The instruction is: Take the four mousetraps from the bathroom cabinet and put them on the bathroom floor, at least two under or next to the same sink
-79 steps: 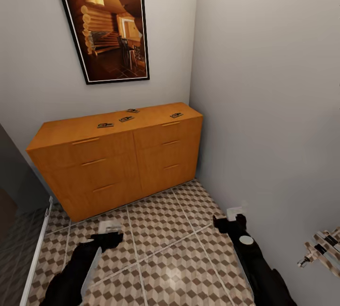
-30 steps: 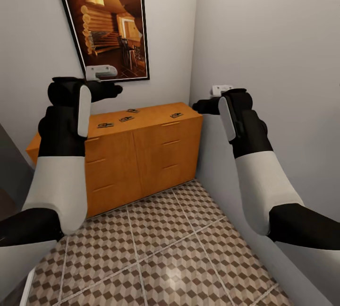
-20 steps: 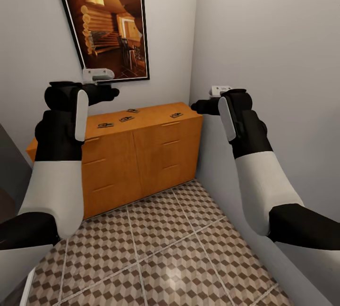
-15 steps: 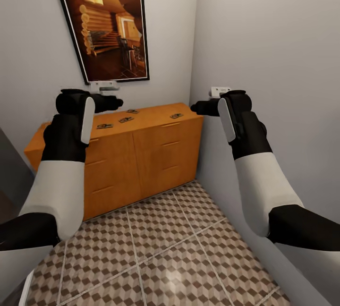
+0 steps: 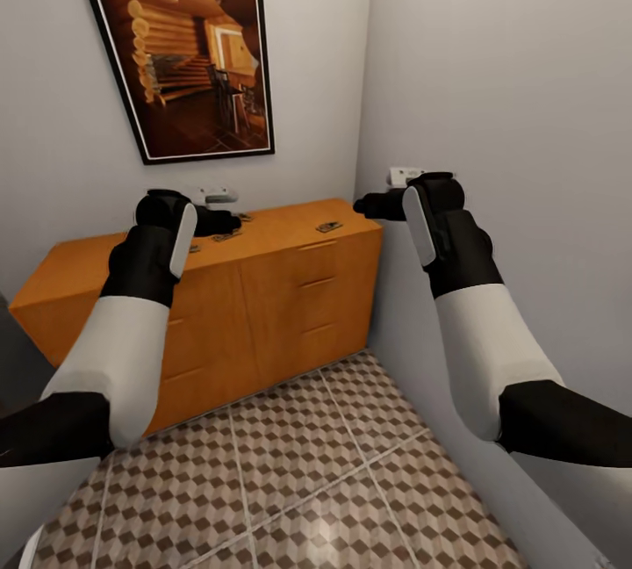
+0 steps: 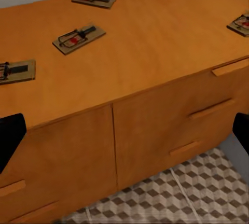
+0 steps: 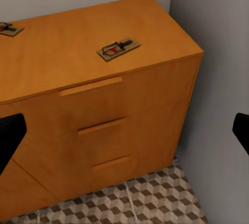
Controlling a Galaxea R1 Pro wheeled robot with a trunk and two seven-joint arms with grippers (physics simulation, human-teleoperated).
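Orange-brown cabinet (image 5: pixel 263 288) at frame centre bears four mousetraps (image 6: pixel 79 38) on top; left gripper (image 5: pixel 219 219) and right gripper (image 5: pixel 367 205), fingers apart, should descend squarely over one trap each.

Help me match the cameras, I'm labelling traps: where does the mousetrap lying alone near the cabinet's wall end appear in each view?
Head view: the mousetrap lies on the cabinet top, near the side wall.
Left wrist view: the mousetrap is partly cut off by the picture's edge.
Right wrist view: the mousetrap shows in full near the top's front edge.
Shared landmark: the long top handle just below it.
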